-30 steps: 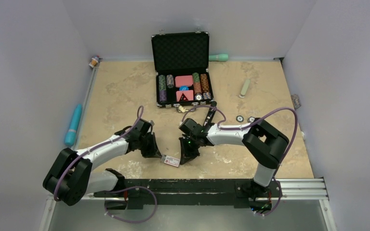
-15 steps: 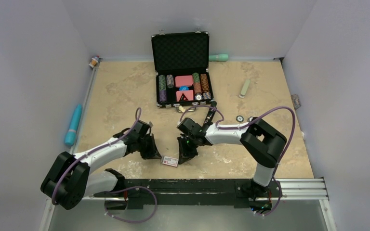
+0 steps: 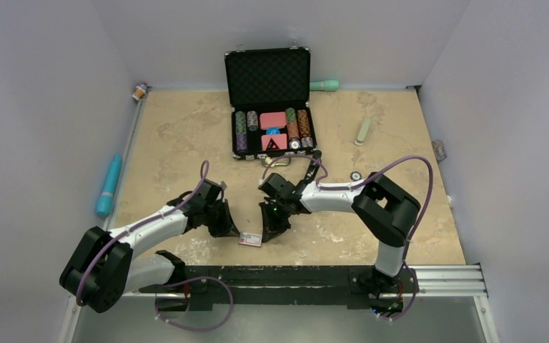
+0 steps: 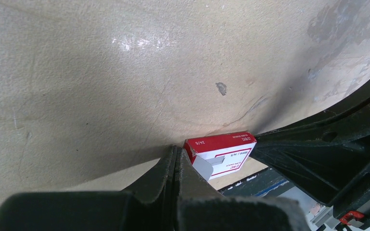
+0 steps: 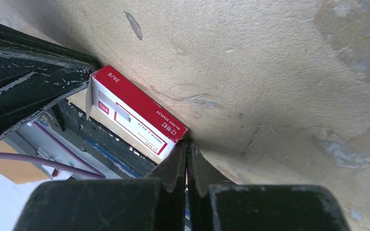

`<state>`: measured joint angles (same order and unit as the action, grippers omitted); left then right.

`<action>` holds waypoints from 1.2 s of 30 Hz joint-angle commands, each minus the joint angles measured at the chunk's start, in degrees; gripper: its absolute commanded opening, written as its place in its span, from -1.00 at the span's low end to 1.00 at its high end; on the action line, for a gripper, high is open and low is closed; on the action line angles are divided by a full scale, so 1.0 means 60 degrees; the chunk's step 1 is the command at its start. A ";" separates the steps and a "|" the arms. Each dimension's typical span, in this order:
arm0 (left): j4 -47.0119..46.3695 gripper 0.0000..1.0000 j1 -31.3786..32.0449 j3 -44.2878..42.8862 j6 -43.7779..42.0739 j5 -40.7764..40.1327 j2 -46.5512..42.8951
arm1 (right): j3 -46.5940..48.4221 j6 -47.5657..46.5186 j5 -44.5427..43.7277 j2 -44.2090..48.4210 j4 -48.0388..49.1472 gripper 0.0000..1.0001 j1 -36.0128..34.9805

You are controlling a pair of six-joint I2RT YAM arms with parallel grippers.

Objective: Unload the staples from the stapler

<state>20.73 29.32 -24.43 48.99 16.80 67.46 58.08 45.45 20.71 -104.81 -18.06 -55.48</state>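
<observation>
Left fingers [image 4: 166,168] and right fingers [image 5: 176,161] tight together, empty — stapler [image 3: 315,158] distant, barely discernible.

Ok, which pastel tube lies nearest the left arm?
The blue tube, left of the tan tabletop; the teal tube and pale green bar lie back right.

Staple box [image 3: 251,240] hemmed btw L fingers [image 4: 162,174] & R fingers [image 5: 171,166]. Poker case [image 3: 268,71] blocks far centre; table [image 3: 179,136] open far-L.

Red box [image 5: 135,119] (end flap ajar) against closed right hand [image 5: 187,145]
</observation>
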 commanded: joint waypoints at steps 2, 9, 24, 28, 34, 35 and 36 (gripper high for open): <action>0.0150 -1.00 0.0035 0.0428 0.0119 -0.0241 0.0041 | 0.0240 -0.0531 -0.0606 -0.0448 -0.0314 -1.00 -0.0036; -0.0006 -1.00 0.0033 0.0555 0.0239 -0.0267 -0.0013 | 0.0449 -0.0872 -0.0693 -0.0578 -0.0514 -1.00 -0.0036; 0.3647 -0.06 0.0013 -0.1388 -0.0168 -0.1457 -0.2852 | 0.2348 -0.3046 -0.2734 0.1383 -0.3018 -0.04 -0.0037; 0.5211 0.29 0.0004 -0.2415 -0.0558 -0.2199 -0.3752 | 0.2565 -0.3610 -0.2953 0.2057 -0.3125 0.09 -0.0036; 0.6816 0.42 -0.0023 -0.3600 -0.0828 -0.3195 -0.4894 | 0.2340 -0.4201 -0.3051 0.2914 -0.2940 0.38 -0.0102; 0.7065 0.42 -0.0031 -0.3780 -0.0913 -0.3380 -0.5039 | 0.2277 -0.4253 -0.3024 0.2959 -0.2935 0.41 -0.0117; 0.7286 0.42 -0.0035 -0.3931 -0.1023 -0.3583 -0.5217 | 0.2195 -0.4296 -0.2972 0.2959 -0.2936 0.42 -0.0158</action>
<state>55.33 29.32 -43.22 45.87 1.61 39.03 71.59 23.24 3.92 -88.82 -35.29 -55.83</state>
